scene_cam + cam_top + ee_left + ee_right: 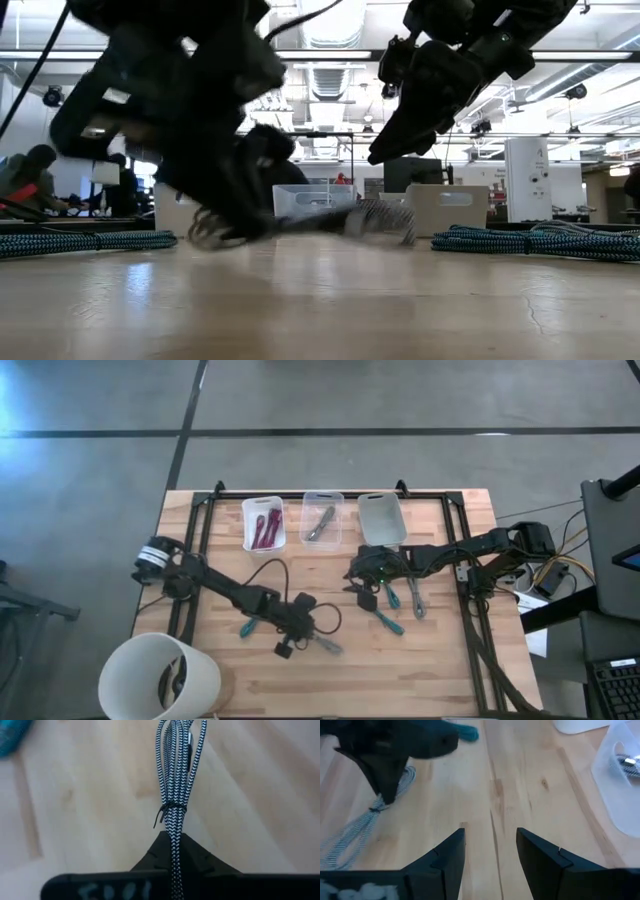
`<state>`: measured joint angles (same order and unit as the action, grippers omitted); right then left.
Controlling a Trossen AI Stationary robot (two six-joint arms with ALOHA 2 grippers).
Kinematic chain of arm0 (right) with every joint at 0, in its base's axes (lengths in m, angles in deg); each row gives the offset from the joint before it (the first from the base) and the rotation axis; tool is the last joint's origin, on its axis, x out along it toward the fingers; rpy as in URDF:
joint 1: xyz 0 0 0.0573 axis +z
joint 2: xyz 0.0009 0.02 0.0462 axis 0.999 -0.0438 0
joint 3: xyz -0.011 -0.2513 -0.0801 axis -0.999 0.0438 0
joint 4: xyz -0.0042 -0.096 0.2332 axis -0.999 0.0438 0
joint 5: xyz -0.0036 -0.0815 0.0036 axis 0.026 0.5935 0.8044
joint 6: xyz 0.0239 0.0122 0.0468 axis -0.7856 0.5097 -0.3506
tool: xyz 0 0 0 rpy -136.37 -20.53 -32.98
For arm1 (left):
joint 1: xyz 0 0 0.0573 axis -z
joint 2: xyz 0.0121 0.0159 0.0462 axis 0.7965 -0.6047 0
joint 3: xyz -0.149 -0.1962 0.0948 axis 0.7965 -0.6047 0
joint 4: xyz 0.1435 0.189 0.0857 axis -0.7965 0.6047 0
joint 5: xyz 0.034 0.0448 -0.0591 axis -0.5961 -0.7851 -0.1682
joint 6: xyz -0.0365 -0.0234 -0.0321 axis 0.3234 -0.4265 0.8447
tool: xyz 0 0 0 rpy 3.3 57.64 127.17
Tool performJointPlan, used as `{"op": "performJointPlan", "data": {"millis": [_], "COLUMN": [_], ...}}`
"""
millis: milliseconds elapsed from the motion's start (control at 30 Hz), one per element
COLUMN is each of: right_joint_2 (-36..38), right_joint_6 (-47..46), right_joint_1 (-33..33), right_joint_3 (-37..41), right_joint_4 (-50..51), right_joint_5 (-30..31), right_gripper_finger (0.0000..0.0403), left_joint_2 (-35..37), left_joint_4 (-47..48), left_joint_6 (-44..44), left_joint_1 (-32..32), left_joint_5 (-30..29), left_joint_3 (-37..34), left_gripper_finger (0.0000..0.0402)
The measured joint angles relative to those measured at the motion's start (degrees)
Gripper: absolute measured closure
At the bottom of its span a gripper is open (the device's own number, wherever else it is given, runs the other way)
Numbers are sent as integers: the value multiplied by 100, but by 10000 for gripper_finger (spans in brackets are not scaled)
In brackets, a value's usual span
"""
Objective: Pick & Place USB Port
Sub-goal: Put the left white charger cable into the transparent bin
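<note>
The left gripper (175, 851) is clamped shut on the bundled grey cable (175, 780) just above the table's (440, 670) near-centre, gripping by its tied neck so the loops stay together. Farther back, the right gripper (490, 852) waits with jaws apart and empty, before three bins (323, 518), probably where the cable is to be dropped.
</note>
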<state>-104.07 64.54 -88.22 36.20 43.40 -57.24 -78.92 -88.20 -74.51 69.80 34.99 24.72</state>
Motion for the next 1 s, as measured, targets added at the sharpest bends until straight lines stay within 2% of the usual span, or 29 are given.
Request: {"op": "performJointPlan", "data": {"millis": [133, 233, 433, 533, 633, 733, 867, 1000], "right_joint_2": [27, 85, 109, 107, 107, 107, 107, 107], "right_joint_6": [81, 106, 151, 153, 153, 153, 258, 304], "right_joint_1": [0, -2, -2, -2, -2, -2, -2, -2], "right_joint_3": [-1, -1, -1, -1, -1, -1, -1, -1], "right_joint_4": [333, 619, 755, 776, 764, 731, 685, 677], "right_joint_5": [-95, -93, -97, -99, -101, -101, -113, -114], "right_gripper_finger": [229, 229, 229, 229, 229, 229, 229, 229], "left_joint_2": [120, 257, 650, 944, 1214, 1411, 1516, 1437], "left_joint_4": [493, 1283, 2858, 2819, 2772, 2720, 2379, 1681], "left_joint_6": [327, 424, 1081, 1208, 1253, 1323, 1690, 1990], "left_joint_1": [-103, -170, -333, -431, -653, -1031, -1625, -2282], "left_joint_5": [-303, -719, -2500, -3387, -3925, -4148, -4162, -3831], "left_joint_3": [291, 529, 857, 926, 1073, 1225, 1310, 1276], "left_gripper_finger": [380, 378, 384, 381, 378, 379, 380, 378]}}
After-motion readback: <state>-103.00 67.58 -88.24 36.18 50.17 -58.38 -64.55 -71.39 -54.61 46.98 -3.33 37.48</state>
